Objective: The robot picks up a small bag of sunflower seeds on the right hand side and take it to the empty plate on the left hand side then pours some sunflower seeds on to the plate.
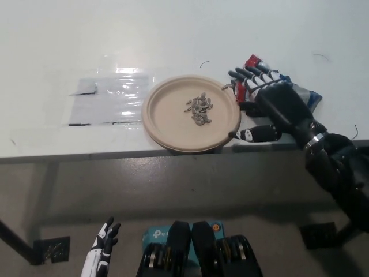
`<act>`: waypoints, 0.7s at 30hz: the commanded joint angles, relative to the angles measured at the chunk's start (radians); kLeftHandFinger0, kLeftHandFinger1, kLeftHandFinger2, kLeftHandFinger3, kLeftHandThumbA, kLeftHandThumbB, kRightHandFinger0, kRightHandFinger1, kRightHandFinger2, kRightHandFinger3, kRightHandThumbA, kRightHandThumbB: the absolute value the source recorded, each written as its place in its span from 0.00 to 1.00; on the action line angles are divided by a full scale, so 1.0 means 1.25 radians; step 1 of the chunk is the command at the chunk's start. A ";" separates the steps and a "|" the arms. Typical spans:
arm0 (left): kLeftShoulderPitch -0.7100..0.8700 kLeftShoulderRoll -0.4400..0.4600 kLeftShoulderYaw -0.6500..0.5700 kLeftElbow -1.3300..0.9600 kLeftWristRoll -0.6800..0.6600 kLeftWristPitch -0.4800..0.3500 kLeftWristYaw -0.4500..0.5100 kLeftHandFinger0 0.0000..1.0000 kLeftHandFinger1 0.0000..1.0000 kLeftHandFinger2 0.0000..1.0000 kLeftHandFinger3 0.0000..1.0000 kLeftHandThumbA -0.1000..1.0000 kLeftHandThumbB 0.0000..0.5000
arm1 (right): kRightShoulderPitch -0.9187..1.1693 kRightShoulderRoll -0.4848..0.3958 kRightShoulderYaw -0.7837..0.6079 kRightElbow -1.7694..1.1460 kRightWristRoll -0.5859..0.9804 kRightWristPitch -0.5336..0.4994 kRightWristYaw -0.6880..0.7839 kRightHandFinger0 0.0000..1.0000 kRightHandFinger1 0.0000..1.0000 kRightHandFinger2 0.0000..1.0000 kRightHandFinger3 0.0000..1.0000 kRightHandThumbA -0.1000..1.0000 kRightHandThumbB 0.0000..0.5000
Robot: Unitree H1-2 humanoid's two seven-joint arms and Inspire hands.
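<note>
The bag of sunflower seeds (260,74) is lying on the table (173,34) near its front edge, just right of the plate (164,118), which is already carrying a small heap of seeds (199,109). I am letting my left hand (102,253) hang spread below the table's front edge, while my right hand (268,104) is resting spread over the bag, gripping nothing. Pouring looks done to me; next I am only needing to lift clear without dragging the bag.

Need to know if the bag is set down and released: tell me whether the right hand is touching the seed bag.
Cannot tell. In the head view the right hand lies flat over the sunflower seed bag on the table, fingers spread, hiding any contact or gap.
</note>
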 commanded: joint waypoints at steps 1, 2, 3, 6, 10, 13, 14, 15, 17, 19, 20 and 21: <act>-0.031 0.009 0.001 -0.024 0.003 -0.019 0.005 1.00 1.00 0.97 1.00 1.00 0.02 | -0.025 -0.097 -0.138 -0.416 0.388 0.141 0.276 1.00 1.00 1.00 1.00 1.00 0.95; -0.035 0.010 0.002 -0.021 0.008 -0.023 0.007 1.00 1.00 0.97 1.00 1.00 0.00 | -0.011 -0.094 -0.157 -0.445 0.374 0.133 0.243 1.00 1.00 1.00 1.00 1.00 0.91; -0.041 0.008 0.000 -0.018 0.013 -0.024 0.010 1.00 1.00 0.97 1.00 1.00 0.00 | -0.005 -0.095 -0.171 -0.468 0.369 0.135 0.231 1.00 1.00 1.00 1.00 1.00 0.91; -0.060 -0.001 0.005 -0.020 -0.018 -0.015 0.002 1.00 1.00 1.00 1.00 1.00 0.01 | 0.113 -0.073 -0.233 -0.647 0.361 0.142 0.133 1.00 1.00 1.00 1.00 1.00 0.82; -0.085 -0.007 0.006 -0.014 -0.029 -0.020 0.002 1.00 1.00 1.00 1.00 1.00 0.05 | 0.283 -0.019 -0.252 -0.783 0.300 0.114 0.044 1.00 1.00 1.00 1.00 1.00 0.74; -0.092 -0.007 0.008 -0.005 -0.043 -0.031 -0.002 1.00 1.00 1.00 1.00 1.00 0.06 | 0.432 0.034 -0.235 -0.772 0.259 0.016 -0.026 1.00 1.00 1.00 1.00 1.00 0.58; -0.092 -0.007 0.007 -0.003 -0.040 -0.033 -0.001 1.00 1.00 1.00 1.00 1.00 0.08 | 0.472 0.051 -0.236 -0.762 0.248 0.006 -0.039 1.00 1.00 1.00 1.00 1.00 0.56; -0.088 -0.006 0.006 -0.005 -0.033 -0.033 0.002 1.00 1.00 1.00 1.00 1.00 0.10 | 0.522 0.074 -0.231 -0.733 0.260 -0.016 -0.056 1.00 1.00 1.00 1.00 1.00 0.58; -0.076 -0.001 0.001 -0.012 -0.032 -0.029 -0.005 1.00 1.00 1.00 1.00 1.00 0.18 | 0.613 0.104 -0.220 -0.671 0.288 -0.057 -0.063 1.00 1.00 1.00 1.00 1.00 0.59; -0.072 0.001 -0.002 -0.015 -0.033 -0.026 -0.010 1.00 1.00 1.00 1.00 1.00 0.25 | 0.652 0.125 -0.223 -0.631 0.300 -0.084 -0.056 1.00 1.00 1.00 1.00 1.00 0.58; -0.072 0.004 -0.005 -0.011 -0.031 -0.030 -0.013 1.00 1.00 1.00 1.00 1.00 0.31 | 0.670 0.135 -0.223 -0.590 0.294 -0.099 -0.058 1.00 1.00 1.00 1.00 1.00 0.59; -0.072 0.005 -0.007 -0.003 -0.033 -0.042 -0.015 1.00 1.00 1.00 1.00 1.00 0.34 | 0.681 0.143 -0.226 -0.565 0.298 -0.107 -0.054 1.00 1.00 1.00 1.00 1.00 0.61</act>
